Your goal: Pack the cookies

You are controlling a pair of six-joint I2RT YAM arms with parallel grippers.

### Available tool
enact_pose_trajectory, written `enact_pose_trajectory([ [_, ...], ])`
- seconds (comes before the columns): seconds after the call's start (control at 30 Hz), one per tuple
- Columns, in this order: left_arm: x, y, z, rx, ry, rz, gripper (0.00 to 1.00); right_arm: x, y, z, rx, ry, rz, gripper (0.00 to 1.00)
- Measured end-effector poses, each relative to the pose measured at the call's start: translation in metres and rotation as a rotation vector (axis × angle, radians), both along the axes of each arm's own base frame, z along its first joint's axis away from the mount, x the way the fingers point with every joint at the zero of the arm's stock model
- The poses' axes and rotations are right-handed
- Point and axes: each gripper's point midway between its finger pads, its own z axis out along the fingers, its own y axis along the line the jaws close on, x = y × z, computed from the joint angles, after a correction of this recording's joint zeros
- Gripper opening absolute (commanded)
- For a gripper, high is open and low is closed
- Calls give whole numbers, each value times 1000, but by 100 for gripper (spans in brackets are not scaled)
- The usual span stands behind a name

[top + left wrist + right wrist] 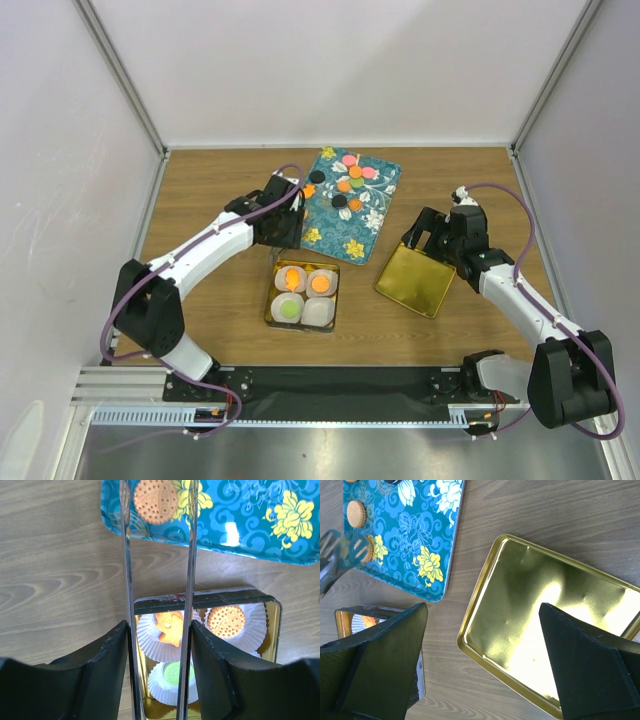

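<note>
Several cookies (355, 172), orange, pink, green and black, lie on the teal tray (375, 215). The gold tin (271, 300) holds four white paper cups. Two cups hold orange cookies (320, 284), one holds a green cookie (290, 309), and one is empty (318, 313). My left gripper (283, 222) is part open, holding metal tongs (126, 555). In the left wrist view the tong arms stand apart on either side of an orange cookie (156, 500) at the tray's near corner, not pinching it. My right gripper (428, 240) is open and empty above the gold lid (418, 280).
The lid (560, 610) lies open side up, to the right of the tin and below the tray's right corner. In the left wrist view the tin's rim (225, 596) sits just below the tray's edge (250, 530). White walls enclose the table.
</note>
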Motion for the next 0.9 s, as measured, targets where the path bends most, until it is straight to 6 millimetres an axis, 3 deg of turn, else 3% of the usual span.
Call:
enact_pose_trajectory([
  [0.47, -4, 1, -17, 10, 32, -13, 56, 0, 0, 0, 0, 0, 0, 100],
  [0.9, -6, 4, -22, 18, 42, -17, 45, 0, 0, 0, 1, 0, 1, 100],
])
